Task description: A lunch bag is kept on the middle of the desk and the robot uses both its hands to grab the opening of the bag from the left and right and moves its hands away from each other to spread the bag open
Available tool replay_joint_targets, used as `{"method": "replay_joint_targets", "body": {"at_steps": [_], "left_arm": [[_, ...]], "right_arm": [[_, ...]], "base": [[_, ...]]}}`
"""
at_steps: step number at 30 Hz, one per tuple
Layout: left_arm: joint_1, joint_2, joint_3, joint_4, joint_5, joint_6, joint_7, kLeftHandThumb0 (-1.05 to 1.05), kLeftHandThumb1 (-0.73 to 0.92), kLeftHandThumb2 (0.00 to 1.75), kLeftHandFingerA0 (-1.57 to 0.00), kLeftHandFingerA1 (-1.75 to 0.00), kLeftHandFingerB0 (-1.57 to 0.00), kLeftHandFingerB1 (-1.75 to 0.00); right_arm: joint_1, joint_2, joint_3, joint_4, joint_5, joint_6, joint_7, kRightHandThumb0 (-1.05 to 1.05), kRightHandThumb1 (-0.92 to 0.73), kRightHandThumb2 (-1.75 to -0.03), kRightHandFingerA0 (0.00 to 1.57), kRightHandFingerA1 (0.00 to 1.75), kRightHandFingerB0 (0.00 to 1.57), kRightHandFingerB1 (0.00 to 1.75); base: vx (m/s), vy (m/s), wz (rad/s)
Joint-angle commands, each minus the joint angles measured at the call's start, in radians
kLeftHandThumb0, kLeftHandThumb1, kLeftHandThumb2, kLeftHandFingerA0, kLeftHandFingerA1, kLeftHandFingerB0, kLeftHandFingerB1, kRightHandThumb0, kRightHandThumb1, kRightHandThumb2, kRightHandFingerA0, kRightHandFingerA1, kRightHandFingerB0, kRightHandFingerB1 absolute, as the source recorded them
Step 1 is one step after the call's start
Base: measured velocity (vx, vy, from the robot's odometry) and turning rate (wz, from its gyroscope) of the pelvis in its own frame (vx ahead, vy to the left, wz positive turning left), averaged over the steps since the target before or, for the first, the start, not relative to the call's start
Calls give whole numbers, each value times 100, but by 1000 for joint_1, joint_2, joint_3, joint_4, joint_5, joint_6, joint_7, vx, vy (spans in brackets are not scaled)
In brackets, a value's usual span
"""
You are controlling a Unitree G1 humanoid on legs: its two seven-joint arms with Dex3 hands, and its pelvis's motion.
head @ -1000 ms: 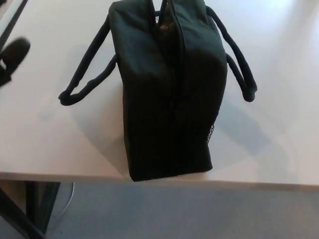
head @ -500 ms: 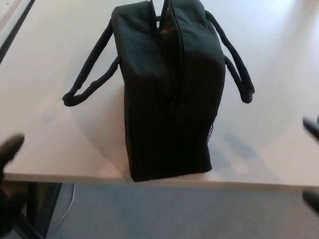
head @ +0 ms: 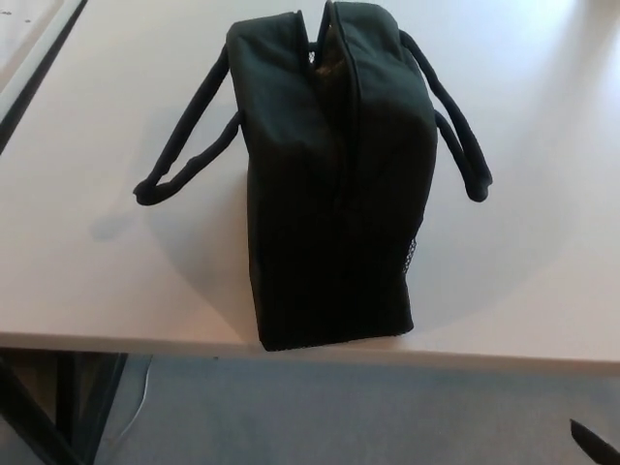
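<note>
A black lunch bag (head: 334, 184) stands upright on the white tabletop (head: 97, 271), its near end close to the front edge. Its top opening runs away from the camera as a narrow slit, parted only slightly at the far end, where a bit of the lining shows. One carry handle (head: 189, 160) droops out to the left above the tabletop; the other handle (head: 460, 136) hangs off the right side. A patch of mesh (head: 410, 254) shows low on the bag's right wall.

Neither hand touches the bag. The left hand is out of the picture. Of the right hand (head: 593, 443) only a dark tip shows at the bottom right corner, below the tabletop's edge and well apart from the bag; whether its fingers are spread or pressed together cannot be told. It holds nothing that can be seen.

Below the tabletop lies grey floor (head: 339, 417), with a dark table leg (head: 87, 397) at the lower left.
</note>
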State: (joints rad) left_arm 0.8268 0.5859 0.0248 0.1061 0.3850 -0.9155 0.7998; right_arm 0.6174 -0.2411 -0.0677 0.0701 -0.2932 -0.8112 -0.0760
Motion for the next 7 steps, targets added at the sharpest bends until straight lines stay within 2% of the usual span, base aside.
{"method": "replay_joint_targets", "body": {"at_steps": [1,2,3,5,6,7], "left_arm": [[-3,-19,49,-35,-126,-62,-137,-35,83,64,-28,-37,-20,-31],[-6,-24,55,-32,-130,-64,-149,-39,76,76,-25,-42,-20,-38],[-6,-30,62,-29,-133,-66,-159,-39,76,76,-25,-42,-20,-38],[-7,-39,77,-25,-144,-73,-185,-40,75,76,-25,-42,-19,-38],[0,-51,91,-33,-143,-70,-198,-34,81,64,-30,-39,-20,-32],[0,-51,91,-33,-143,-70,-198,-34,81,64,-30,-39,-20,-32]], "right_arm": [[7,-21,-16,12,77,-27,22,-57,-78,-64,13,32,9,24],[10,-25,-16,7,78,-26,28,-33,-58,-109,0,49,0,48],[12,-28,-14,4,82,-27,34,-33,-58,-109,0,49,0,48],[14,-28,-12,-3,83,-21,39,-33,-57,-108,0,49,0,48],[13,-30,-8,0,91,-21,47,-55,-73,-63,18,33,15,28],[13,-30,-8,0,91,-21,47,-55,-73,-63,18,33,15,28]], "base": [[0,0,0],[0,0,0],[0,0,0],[0,0,0],[0,0,0],[0,0,0]]}}
